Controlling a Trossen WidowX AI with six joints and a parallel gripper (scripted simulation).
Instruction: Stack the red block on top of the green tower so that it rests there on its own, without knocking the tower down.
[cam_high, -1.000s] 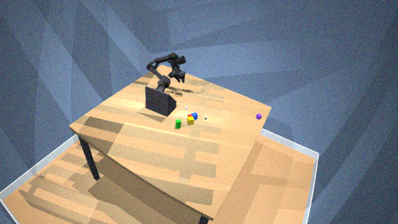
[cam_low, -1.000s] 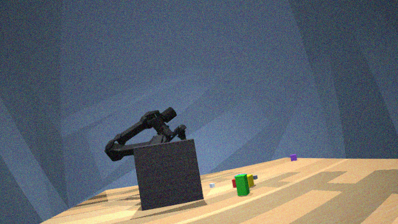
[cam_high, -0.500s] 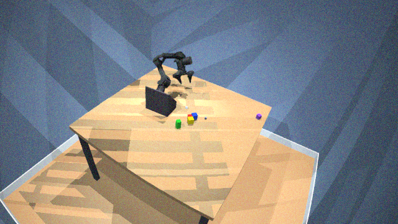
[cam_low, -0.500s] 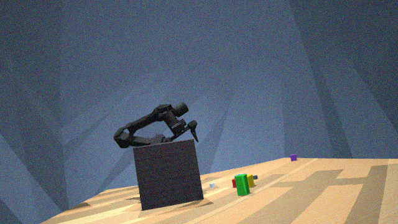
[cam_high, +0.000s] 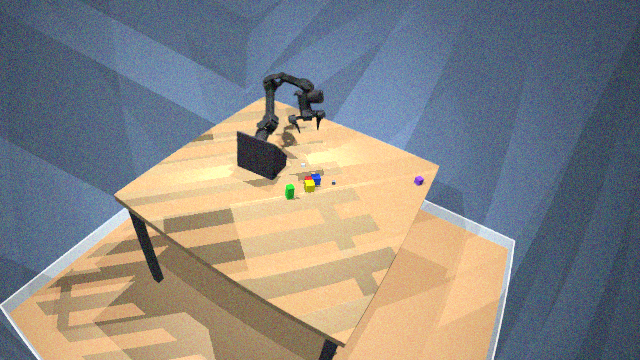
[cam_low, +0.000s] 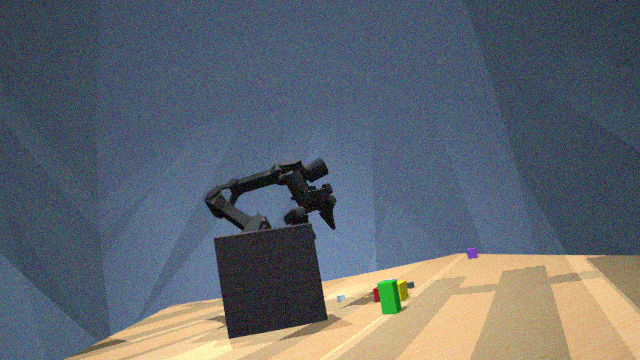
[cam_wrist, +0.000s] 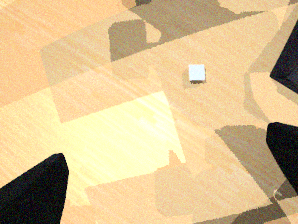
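The red block (cam_high: 308, 178) (cam_low: 376, 294) is on the table, partly hidden behind the yellow block in the top view and behind the green tower in the exterior view. The green tower (cam_high: 290, 191) (cam_low: 389, 297) stands upright, apart from the red block, with nothing on top. My gripper (cam_high: 308, 130) (cam_wrist: 169, 148) is open and empty, its fingers pointing down, high above the table and well behind the blocks in the top view. The red block and green tower are not in the wrist view.
A yellow block (cam_high: 310, 186) (cam_low: 403, 290) and a blue block (cam_high: 316, 179) crowd the red block. A small white cube (cam_high: 303, 165) (cam_low: 341, 298) (cam_wrist: 196, 73), a tiny dark cube (cam_high: 334, 182) (cam_low: 410, 285) and a purple block (cam_high: 419, 180) (cam_low: 472, 253) lie apart. A black panel (cam_high: 257, 155) (cam_low: 272, 280) stands by the arm.
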